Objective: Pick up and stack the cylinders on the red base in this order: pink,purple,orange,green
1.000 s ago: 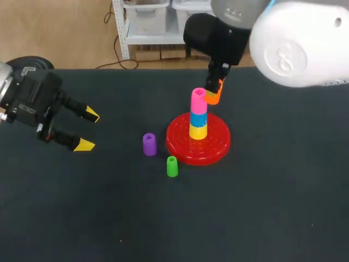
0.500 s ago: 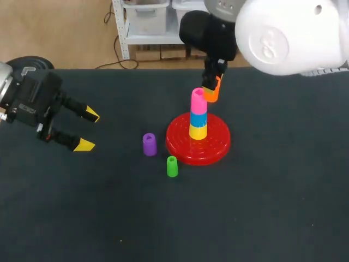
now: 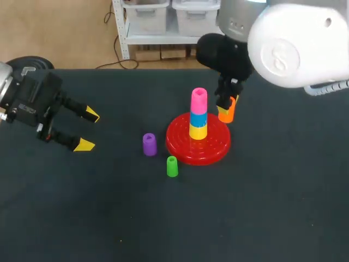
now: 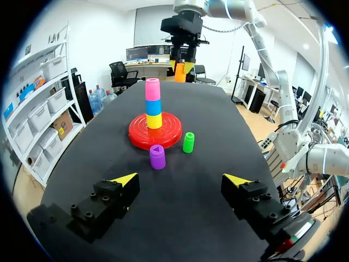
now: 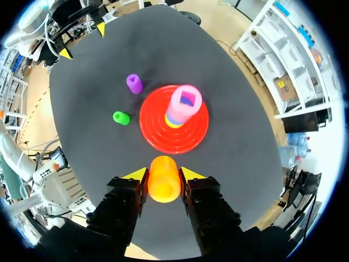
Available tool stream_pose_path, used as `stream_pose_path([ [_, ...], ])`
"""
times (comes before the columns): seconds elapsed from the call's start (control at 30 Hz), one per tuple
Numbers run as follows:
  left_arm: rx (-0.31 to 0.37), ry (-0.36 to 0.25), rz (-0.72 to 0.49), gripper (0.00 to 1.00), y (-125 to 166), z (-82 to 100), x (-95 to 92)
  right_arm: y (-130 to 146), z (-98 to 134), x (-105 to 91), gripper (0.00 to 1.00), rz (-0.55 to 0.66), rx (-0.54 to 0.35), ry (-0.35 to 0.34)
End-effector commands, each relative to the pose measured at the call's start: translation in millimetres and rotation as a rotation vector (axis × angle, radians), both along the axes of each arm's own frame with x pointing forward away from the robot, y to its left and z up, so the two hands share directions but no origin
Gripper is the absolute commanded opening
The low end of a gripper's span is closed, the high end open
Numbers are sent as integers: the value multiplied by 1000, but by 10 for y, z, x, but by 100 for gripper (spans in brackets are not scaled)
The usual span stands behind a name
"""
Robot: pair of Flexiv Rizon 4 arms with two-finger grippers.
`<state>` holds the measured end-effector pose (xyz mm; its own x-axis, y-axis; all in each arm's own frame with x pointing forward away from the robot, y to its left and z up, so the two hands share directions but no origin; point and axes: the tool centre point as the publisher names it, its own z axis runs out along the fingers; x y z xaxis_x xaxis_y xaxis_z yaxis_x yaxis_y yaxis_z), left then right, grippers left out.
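Closest to me, the green cylinder [image 3: 172, 166] is standing upright on the dark table [image 3: 272, 218], just in front of the red base [image 3: 216, 148] and not touching it. The purple cylinder [image 3: 149, 144] is standing a little further back, just beside the base's left edge, also with a gap.

Off to the left, my left gripper [image 3: 86, 130] is hovering well apart from all that. Its fingers are spread wide with nothing between them, and they're pointing toward the base.

In the middle of the base a stack is building up: yellow cylinder [image 3: 198, 132] at the bottom, blue cylinder [image 3: 198, 118] on that, pink cylinder [image 3: 199, 100] sitting on top.

Off to the right, my right gripper [image 3: 224, 103] is pinching the orange cylinder [image 5: 163, 179] from both sides. It's holding it up in the air just right of and slightly in front of the stack, clear of the pink one.

On the right wrist cam the orange one is sitting snug between the yellow tips, with the base and stack ahead of it. On the left wrist cam it's hanging higher than the pink top.
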<state>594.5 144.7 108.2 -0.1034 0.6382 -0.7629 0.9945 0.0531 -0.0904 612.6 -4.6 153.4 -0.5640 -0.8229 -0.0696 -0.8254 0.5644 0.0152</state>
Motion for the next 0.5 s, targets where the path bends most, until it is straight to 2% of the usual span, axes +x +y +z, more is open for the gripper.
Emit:
stream_pose_path([
  [0.03, -2, -3, -1, 100, 5, -10, 0, -65, -171, -102, 0, -23, 22, -2],
  [0.13, -2, -3, -1, 100, 5, -10, 0, -85, -291, -154, 0, -43, 26, 10],
  [0.5, -2, -3, -1, 100, 5, -10, 0, -116, -725, -266, 0, -112, 4, -9],
])
